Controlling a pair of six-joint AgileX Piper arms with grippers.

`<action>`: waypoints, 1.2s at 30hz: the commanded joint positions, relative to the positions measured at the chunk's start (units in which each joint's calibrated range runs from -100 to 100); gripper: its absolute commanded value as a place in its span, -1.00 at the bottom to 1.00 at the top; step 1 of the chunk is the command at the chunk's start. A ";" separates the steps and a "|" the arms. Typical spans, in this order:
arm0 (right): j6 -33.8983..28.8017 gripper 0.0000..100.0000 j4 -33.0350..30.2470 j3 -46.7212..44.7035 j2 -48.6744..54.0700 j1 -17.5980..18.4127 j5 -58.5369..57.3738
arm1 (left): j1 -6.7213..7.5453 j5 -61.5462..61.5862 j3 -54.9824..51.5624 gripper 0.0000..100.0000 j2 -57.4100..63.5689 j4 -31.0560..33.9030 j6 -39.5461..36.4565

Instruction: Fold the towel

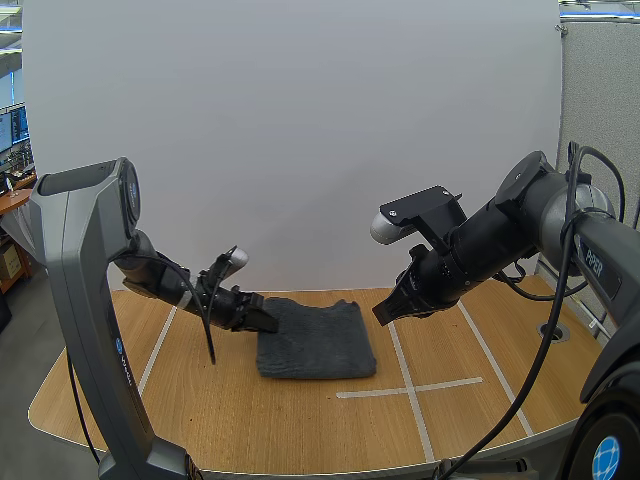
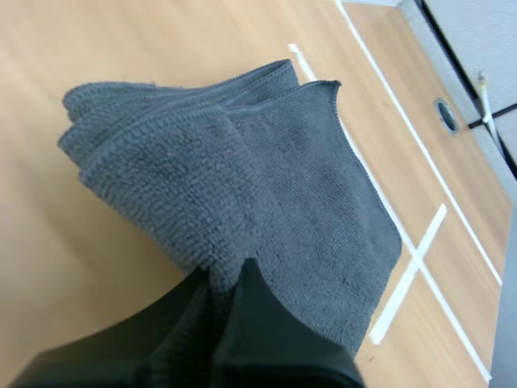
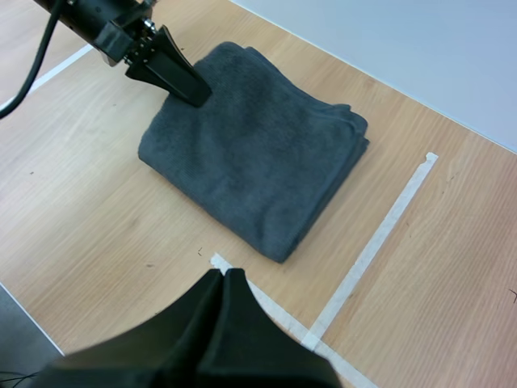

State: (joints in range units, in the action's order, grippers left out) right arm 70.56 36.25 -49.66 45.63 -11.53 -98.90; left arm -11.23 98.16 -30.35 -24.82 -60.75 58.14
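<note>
- The dark grey folded terry towel [image 1: 318,342] lies as a thick rectangle on the light wooden table [image 1: 200,400], near its middle, just left of the white tape lines [image 1: 410,390] that cross there.
- In the left wrist view the towel [image 2: 266,186] shows several stacked layers with stitched edges.
- My left gripper [image 1: 268,322] sits low at the towel's rear left corner. Its black fingers [image 2: 266,323] are pinched on a bunched fold of the cloth, which rises between the tips.
- My right gripper [image 1: 383,312] hangs above the table to the right of the towel, apart from it. Its fingers [image 3: 242,323] lie pressed together as one dark wedge, holding nothing.
</note>
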 commanded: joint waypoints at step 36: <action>10.13 -1.00 8.81 0.10 -21.04 -0.20 16.02 | -1.39 0.38 0.56 1.00 0.71 11.01 -6.23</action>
State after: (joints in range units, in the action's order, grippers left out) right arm 76.99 41.01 -49.66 29.81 -11.53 -88.33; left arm -12.56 98.32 -30.13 -24.82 -50.49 52.57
